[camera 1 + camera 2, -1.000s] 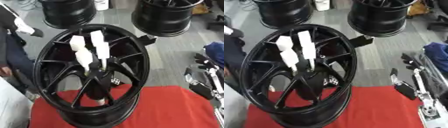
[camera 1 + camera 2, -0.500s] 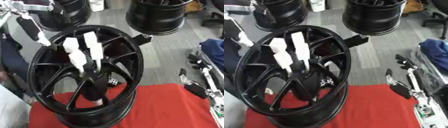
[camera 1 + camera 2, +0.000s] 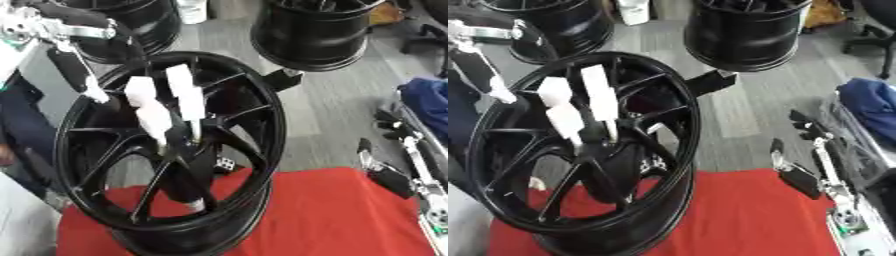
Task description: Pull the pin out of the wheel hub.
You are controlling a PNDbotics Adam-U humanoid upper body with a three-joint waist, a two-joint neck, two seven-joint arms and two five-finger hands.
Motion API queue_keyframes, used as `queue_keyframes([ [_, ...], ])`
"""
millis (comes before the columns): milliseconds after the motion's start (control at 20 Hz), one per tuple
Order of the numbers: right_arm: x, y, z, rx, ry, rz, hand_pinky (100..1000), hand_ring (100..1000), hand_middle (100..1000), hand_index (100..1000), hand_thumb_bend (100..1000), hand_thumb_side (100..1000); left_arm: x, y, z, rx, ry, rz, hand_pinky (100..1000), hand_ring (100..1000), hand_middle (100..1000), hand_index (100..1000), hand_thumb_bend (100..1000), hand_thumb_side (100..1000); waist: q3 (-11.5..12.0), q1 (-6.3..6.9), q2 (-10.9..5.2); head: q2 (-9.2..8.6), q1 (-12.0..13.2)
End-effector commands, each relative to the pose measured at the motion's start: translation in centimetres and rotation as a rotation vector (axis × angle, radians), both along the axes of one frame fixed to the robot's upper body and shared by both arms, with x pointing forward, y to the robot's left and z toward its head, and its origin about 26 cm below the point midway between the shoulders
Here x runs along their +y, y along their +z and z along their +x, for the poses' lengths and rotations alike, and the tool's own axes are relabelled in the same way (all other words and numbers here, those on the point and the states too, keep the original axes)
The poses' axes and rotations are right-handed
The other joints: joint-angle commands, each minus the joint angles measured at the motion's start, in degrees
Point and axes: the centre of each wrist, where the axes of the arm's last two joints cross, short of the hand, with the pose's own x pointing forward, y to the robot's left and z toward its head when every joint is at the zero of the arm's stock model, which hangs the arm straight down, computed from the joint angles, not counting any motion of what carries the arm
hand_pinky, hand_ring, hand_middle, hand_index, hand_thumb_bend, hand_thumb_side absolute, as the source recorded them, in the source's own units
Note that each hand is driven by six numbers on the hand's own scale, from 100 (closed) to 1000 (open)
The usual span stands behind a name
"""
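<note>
A black wheel hub (image 3: 269, 145) lies flat on a red cloth (image 3: 332, 215), its face turned up. Two white block-shaped pins (image 3: 189, 97) (image 3: 147, 107) stick out of its centre, angled up and left. My left hand (image 3: 77, 72) comes in from the upper left, with a straight white-tipped finger pointing down beside the upper-left rim. It holds nothing and stays left of the pins. My right hand (image 3: 389, 177) rests open at the lower right, away from the wheel.
Two more black wheels (image 3: 319, 30) (image 3: 131, 25) stand on the grey floor behind. A blue object (image 3: 429, 105) lies at the right edge. A person in dark clothes (image 3: 22, 125) stands close at the left. The red cloth stretches to the right of the hub.
The camera has shifted. My left hand has come in from the upper left and lowered toward the hub's upper-left rim. The pins and the right hand have not moved.
</note>
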Motion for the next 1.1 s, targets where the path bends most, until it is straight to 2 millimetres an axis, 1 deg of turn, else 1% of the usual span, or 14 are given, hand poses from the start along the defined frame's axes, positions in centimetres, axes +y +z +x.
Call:
queue_keyframes([
  [50, -0.3, 0.7, 0.2, -0.016, 0.008, -0.012, 783, 848, 848, 947, 100, 454, 0.1, 0.9, 0.4, -0.014, -0.026, 0.043, 759, 716, 735, 851, 643, 294, -0.1, -0.14, -0.63, -0.64, -0.3],
  [250, -0.3, 0.7, 0.2, -0.016, 0.009, -0.01, 783, 848, 848, 947, 100, 452, -0.1, 0.0, 0.9, -0.005, -0.02, 0.039, 751, 704, 722, 841, 627, 283, -0.2, -0.24, -0.55, -0.73, -0.2],
  [450, -0.2, 0.7, 0.2, -0.016, 0.011, -0.008, 783, 849, 848, 948, 100, 457, -0.2, -0.6, 1.2, 0.007, -0.02, 0.027, 734, 662, 676, 800, 582, 258, -0.2, -0.34, -0.5, -0.85, -0.2],
  [650, -0.2, 0.6, 0.3, -0.013, 0.013, -0.006, 783, 850, 848, 948, 100, 453, -0.2, -1.1, 1.4, 0.022, -0.033, -0.013, 720, 641, 642, 772, 552, 229, -0.2, -0.45, -0.46, -0.89, -0.1],
  [950, -0.2, 0.6, 0.3, -0.014, 0.013, -0.006, 783, 851, 848, 948, 100, 451, -0.5, -1.1, 1.3, 0.036, -0.056, -0.074, 698, 603, 601, 726, 521, 199, -0.2, -0.49, -0.45, -0.9, 0.0],
  [1100, -0.1, 0.6, 0.3, -0.013, 0.015, -0.005, 783, 851, 848, 948, 100, 452, -0.5, -1.0, 1.2, 0.037, -0.062, -0.095, 678, 558, 544, 674, 492, 180, -0.2, -0.47, -0.48, -0.93, -0.1],
])
